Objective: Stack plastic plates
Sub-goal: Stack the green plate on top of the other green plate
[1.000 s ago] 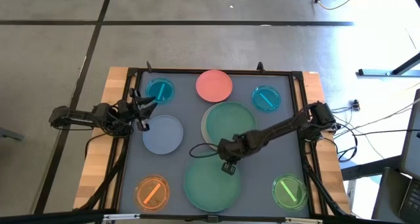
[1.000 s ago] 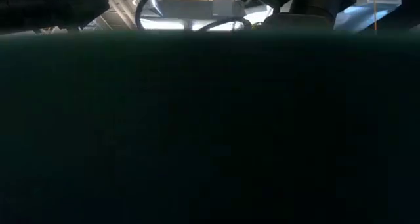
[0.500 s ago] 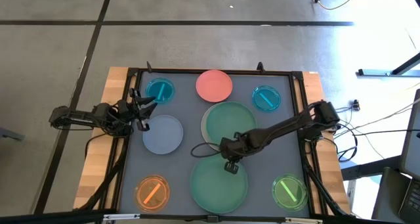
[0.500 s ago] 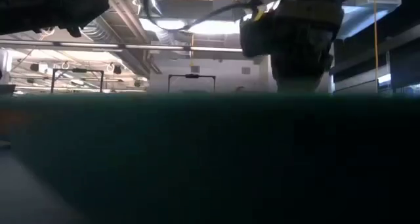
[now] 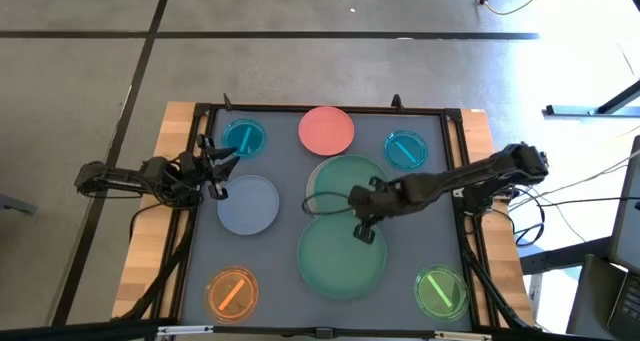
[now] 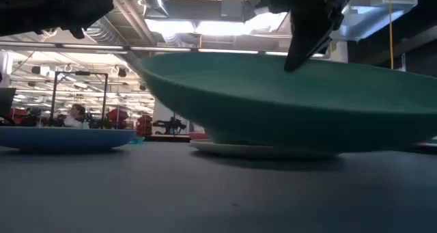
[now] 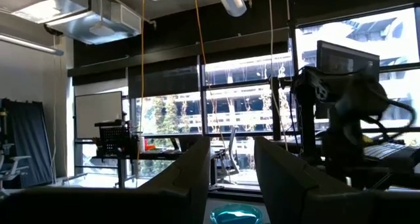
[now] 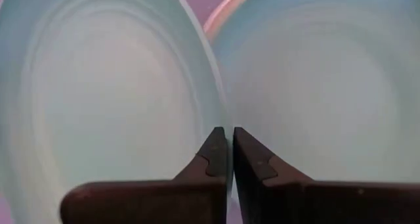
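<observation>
The table [image 5: 455, 131] fills the middle of the high view, its grey mat framed by wooden edges. The big green plate [image 5: 342, 259] hangs low centre, tilted, its far rim lifted, as the low view shows. The right gripper [image 5: 364, 230] has its fingers nearly closed on that rim, pinching the thin edge. Just above it lies a second green plate [image 5: 350, 181] on a cream plate [image 5: 312, 191], the likely stack base.

The step looks like carrying the big green plate onto that pile. The next move calls for carrying it up-frame over the pile, then lowering it centred.

Room is tight: the held plate's rim overlaps the pile's edge, so it needs to keep its height. The blue plate [image 5: 247, 203] lies left of centre, the pink plate [image 5: 326, 129] at top centre, with teal plates at upper left [image 5: 243, 137] and upper right [image 5: 405, 149], and orange [image 5: 232, 291] and lime [image 5: 441, 290] ones in the lower corners, all apart. The left gripper [image 5: 215, 171] waits at the left edge, fingers parted, empty.
</observation>
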`<action>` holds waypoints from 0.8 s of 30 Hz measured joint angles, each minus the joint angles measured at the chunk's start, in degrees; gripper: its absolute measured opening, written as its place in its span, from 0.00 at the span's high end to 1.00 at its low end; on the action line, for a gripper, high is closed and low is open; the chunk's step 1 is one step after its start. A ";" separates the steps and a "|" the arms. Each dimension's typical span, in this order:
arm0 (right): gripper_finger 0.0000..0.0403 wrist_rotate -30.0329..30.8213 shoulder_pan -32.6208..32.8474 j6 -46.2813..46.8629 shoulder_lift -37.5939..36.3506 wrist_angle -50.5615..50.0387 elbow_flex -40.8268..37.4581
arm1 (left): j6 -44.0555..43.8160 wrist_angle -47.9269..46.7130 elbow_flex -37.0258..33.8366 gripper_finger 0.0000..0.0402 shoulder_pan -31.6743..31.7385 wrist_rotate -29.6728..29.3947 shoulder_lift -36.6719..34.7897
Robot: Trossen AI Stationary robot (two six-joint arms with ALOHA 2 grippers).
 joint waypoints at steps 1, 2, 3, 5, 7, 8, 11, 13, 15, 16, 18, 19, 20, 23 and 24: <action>1.00 0.40 -0.75 -0.57 -1.16 -1.26 0.00 | 0.00 0.00 0.00 0.72 0.02 0.00 0.00; 1.00 0.49 -1.50 -1.14 -2.24 -2.18 0.00 | 0.00 -0.01 0.00 0.72 0.02 0.00 0.00; 1.00 0.45 -2.37 -1.73 -3.28 -2.80 0.02 | 0.00 -0.04 0.00 0.72 0.01 0.00 0.00; 1.00 0.33 -4.58 -3.21 -5.26 -3.88 0.00 | 0.00 -0.04 0.00 0.72 0.02 0.00 0.00; 1.00 0.31 -7.28 -5.25 -6.86 -4.44 0.02 | 0.02 -0.06 0.00 0.72 0.01 0.00 0.00; 1.00 0.30 -8.74 -6.23 -7.49 -4.91 0.01 | 0.02 -0.07 0.00 0.72 0.02 0.00 0.00; 1.00 0.03 -13.66 -10.87 -8.33 -5.26 0.02 | 0.00 -0.13 0.00 0.72 0.02 0.00 0.00; 1.00 -0.11 -17.14 -13.12 -8.31 -5.35 0.01 | 0.00 -0.13 0.00 0.72 0.02 0.00 0.00; 1.00 -0.14 -20.37 -14.57 -7.98 -4.64 -0.45 | 0.02 -0.15 0.00 0.72 0.02 0.00 0.00; 1.00 -0.32 -21.88 -15.36 -7.79 -4.04 -0.93 | 0.02 -0.15 0.00 0.72 0.02 0.00 0.00; 1.00 -1.77 -24.63 -17.24 -7.25 -2.17 -2.44 | 0.02 -0.17 0.00 0.72 0.01 0.00 0.00; 1.00 -2.87 -25.88 -17.89 -7.06 -0.84 -3.36 | 0.02 -0.20 0.00 0.72 0.02 0.00 -0.01; 1.00 -3.99 -27.04 -18.40 -6.92 0.44 -4.22 | 0.02 -0.33 0.00 0.72 0.02 0.00 -0.01; 1.00 -5.68 -30.09 -19.07 -6.20 3.47 -6.33 | 0.02 -0.39 0.00 0.72 0.01 0.00 -0.01; 1.00 -5.84 -30.92 -19.27 -5.84 4.04 -6.97 | 0.02 -0.44 0.00 0.72 -0.01 -0.02 -0.01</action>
